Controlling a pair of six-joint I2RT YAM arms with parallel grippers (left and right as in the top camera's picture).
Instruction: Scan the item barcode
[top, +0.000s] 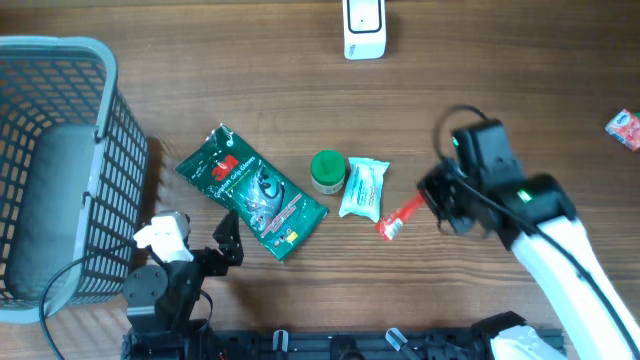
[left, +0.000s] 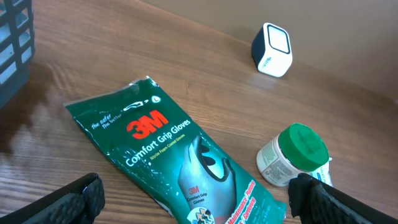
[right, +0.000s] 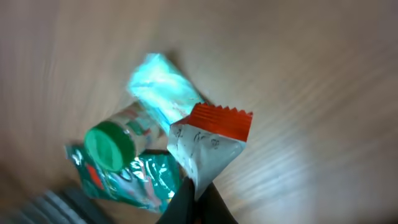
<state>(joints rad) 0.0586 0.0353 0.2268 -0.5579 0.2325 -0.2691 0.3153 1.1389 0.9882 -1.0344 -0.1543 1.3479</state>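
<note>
Right fingers (right: 186, 208) clenched on red-and-white sachet (right: 208, 140), gripped at its lower corner, remainder projecting ahead of them. Left fingers (left: 78, 199) released, spread wide; glove packet (left: 180, 168) lay ahead between them. Scanner (top: 363, 28) well apart from both.

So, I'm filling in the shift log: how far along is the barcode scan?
Done: the right gripper is shut on the red sachet. In hand: the sachet sits beside the blue packet, far from the scanner at the table's far edge. Left: carry it to the scanner and present its barcode, which I can't make out in these blurred views.
</note>
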